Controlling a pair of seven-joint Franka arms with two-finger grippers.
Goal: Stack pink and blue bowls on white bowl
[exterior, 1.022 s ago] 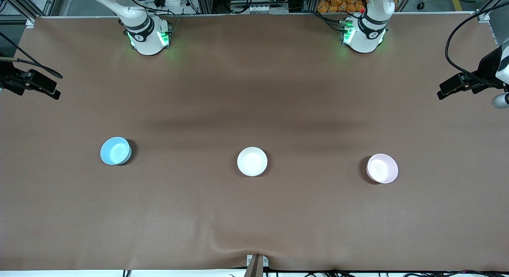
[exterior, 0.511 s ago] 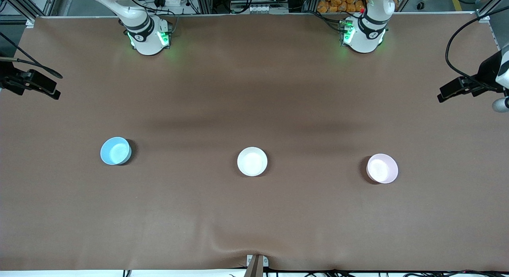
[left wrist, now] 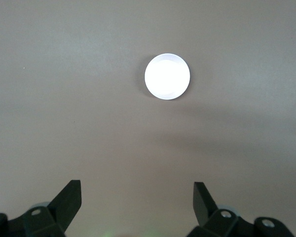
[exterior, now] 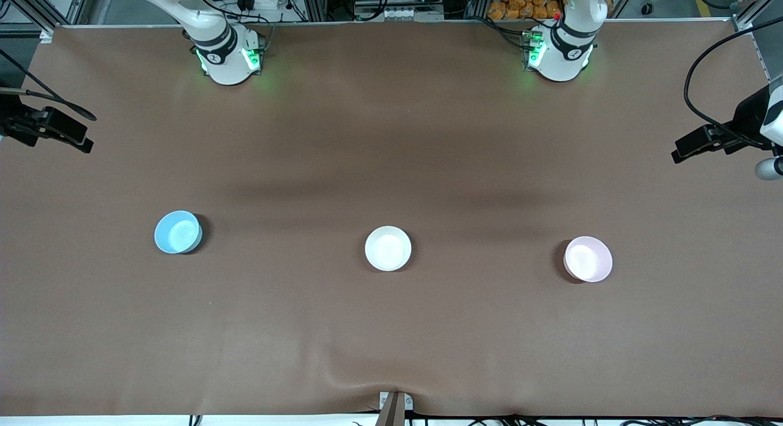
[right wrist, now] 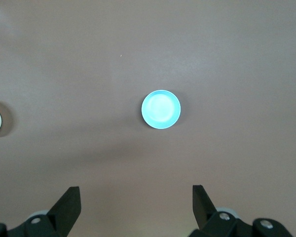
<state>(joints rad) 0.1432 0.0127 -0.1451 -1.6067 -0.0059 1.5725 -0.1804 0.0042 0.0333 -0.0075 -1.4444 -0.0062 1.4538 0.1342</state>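
You are looking at three small round bowls of smooth, faintly shiny plastic, one light blue (exterior: pixel 177 232), one plain white (exterior: pixel 388 248) and one pale pink (exterior: pixel 588 259), all sitting on a matt brown table covering (exterior: pixel 391 328) that is rippling like soft cloth at its near edge.

We see a table (exterior: pixel 391 138) covered edge to edge in a brown sheet, which puckers into a small ridge at the middle of the edge nearest the front camera. Three bowls stand directly on it in a row, well apart: the blue bowl (exterior: pixel 177 232) toward the right arm's end, the white bowl (exterior: pixel 388 248) mid-table, and the pink bowl (exterior: pixel 588 259) toward the left arm's end. All three sit upright, somewhat closer to the front-camera edge than to the edge where the bases stand.
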